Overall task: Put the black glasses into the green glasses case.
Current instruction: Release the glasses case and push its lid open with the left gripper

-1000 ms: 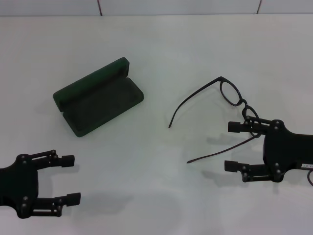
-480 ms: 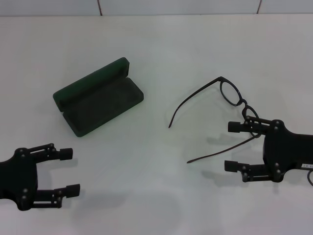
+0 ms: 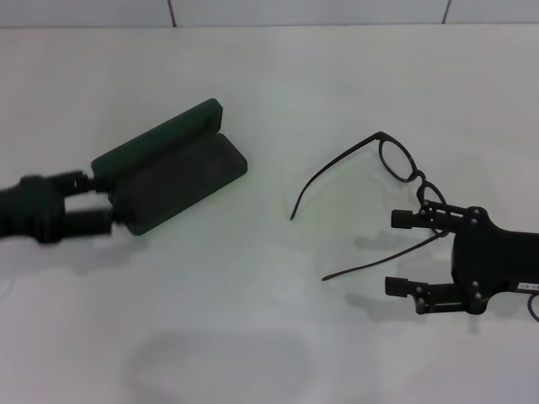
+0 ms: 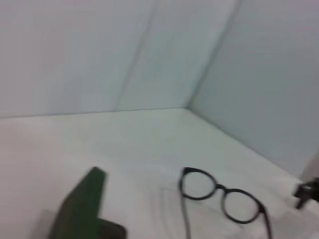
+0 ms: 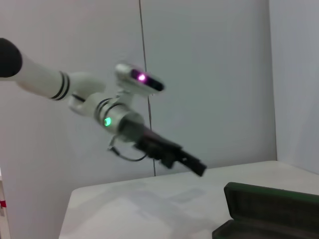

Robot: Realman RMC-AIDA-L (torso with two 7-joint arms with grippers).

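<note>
The green glasses case (image 3: 173, 172) lies open at the left middle of the table, lid up at the back, dark lining showing. The black glasses (image 3: 394, 160) lie unfolded on the table at the right. My left gripper (image 3: 99, 202) is open at the case's left end, its fingers in the air, higher than the case. My right gripper (image 3: 397, 252) is open well above the table, with the glasses' near temple arm lying below its fingers; one lens is partly hidden behind it. The left wrist view shows the glasses (image 4: 219, 196) and the case (image 4: 82, 204). The right wrist view shows the case (image 5: 269, 209) and my left gripper (image 5: 192, 162).
The white table (image 3: 269, 76) ends at a pale wall along the back. A shadow lies on the table at the front middle (image 3: 215, 366).
My left arm has swung from the front left corner up and forward to the case's left end. My right gripper has stayed almost still by the glasses.
</note>
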